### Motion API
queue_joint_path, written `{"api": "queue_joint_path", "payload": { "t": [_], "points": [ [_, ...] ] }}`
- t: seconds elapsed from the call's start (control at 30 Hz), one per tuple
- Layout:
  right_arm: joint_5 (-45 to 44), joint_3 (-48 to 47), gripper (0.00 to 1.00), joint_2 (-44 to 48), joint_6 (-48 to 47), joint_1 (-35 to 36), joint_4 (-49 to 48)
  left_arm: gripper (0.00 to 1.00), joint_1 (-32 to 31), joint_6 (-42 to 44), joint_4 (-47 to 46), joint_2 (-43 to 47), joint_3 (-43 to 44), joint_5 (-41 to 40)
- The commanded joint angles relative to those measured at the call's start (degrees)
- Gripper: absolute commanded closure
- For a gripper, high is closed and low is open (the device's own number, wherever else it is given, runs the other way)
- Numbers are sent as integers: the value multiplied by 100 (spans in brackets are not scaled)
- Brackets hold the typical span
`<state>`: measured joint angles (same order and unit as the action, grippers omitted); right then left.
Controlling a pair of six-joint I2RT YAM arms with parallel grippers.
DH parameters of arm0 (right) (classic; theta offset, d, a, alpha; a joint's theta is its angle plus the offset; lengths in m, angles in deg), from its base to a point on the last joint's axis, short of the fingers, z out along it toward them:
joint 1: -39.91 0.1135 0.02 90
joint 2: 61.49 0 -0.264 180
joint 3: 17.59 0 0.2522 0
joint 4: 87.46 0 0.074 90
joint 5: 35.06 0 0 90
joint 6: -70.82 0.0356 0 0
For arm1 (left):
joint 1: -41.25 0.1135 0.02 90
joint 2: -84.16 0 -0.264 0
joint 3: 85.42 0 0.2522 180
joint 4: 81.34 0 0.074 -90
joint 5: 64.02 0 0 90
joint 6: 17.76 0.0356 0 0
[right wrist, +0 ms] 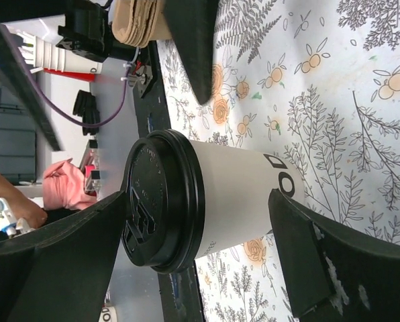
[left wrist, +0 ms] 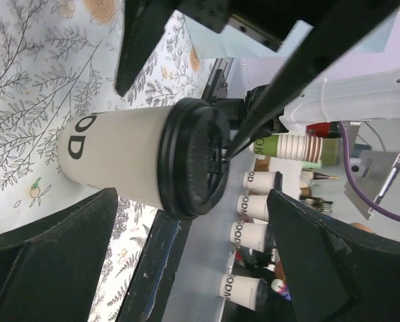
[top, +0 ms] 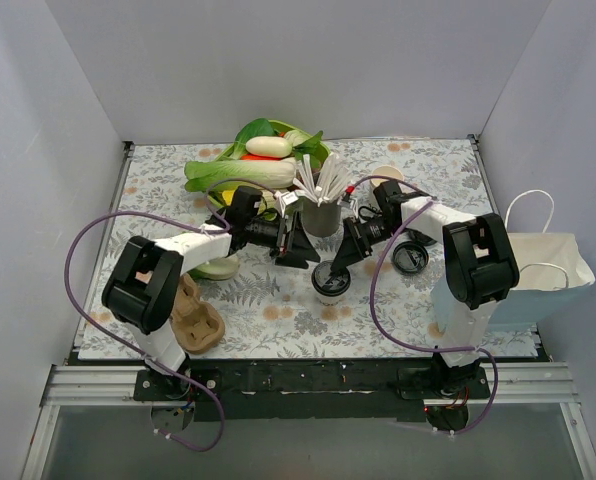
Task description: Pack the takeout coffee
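The takeout coffee is a cream-white paper cup [top: 330, 290] with dark lettering and a black lid [top: 330, 278] pressed on it. It stands upright on the patterned tablecloth near the middle. Above and to the left of it, my left gripper [top: 296, 248] is open with nothing between its fingers. In the left wrist view the cup [left wrist: 119, 157] and its lid [left wrist: 193, 157] lie beyond the spread left gripper [left wrist: 192, 196]. My right gripper [top: 344, 252] is open just above and right of the cup. Its wrist view shows the cup [right wrist: 240, 194] and lid [right wrist: 156, 201] in line with the wide right gripper [right wrist: 198, 196].
A white paper bag [top: 543, 275] with handles stands at the right edge. Loose black lids [top: 410, 258] lie beside the right arm. A grey cup of white straws [top: 321, 212] and a bowl of vegetables [top: 263, 160] sit behind. A cardboard carrier [top: 193, 320] lies front left.
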<state>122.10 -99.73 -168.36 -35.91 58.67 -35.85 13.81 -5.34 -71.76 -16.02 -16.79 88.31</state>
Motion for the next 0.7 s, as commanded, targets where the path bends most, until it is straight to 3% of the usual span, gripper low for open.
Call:
{"api": "queue_joint_path", "payload": {
  "t": [0.0, 0.17, 0.33, 0.67],
  "points": [
    [-220, -316, 5, 342, -155, 4, 214, 5, 28, 1392, 1718, 700, 532, -212],
    [-1035, -676, 2, 834, -672, -13, 844, 3, 2, 3342, 2912, 1123, 885, -754],
    [-1538, -1019, 2, 1501, -1016, -13, 1145, 2, -366, 5704, 3310, 1729, 1008, -1433],
    [-2891, -1300, 4, 2564, -1816, -4, 1629, 2, -1157, 8292, 3574, 1660, 1218, -1829]
  ]
}}
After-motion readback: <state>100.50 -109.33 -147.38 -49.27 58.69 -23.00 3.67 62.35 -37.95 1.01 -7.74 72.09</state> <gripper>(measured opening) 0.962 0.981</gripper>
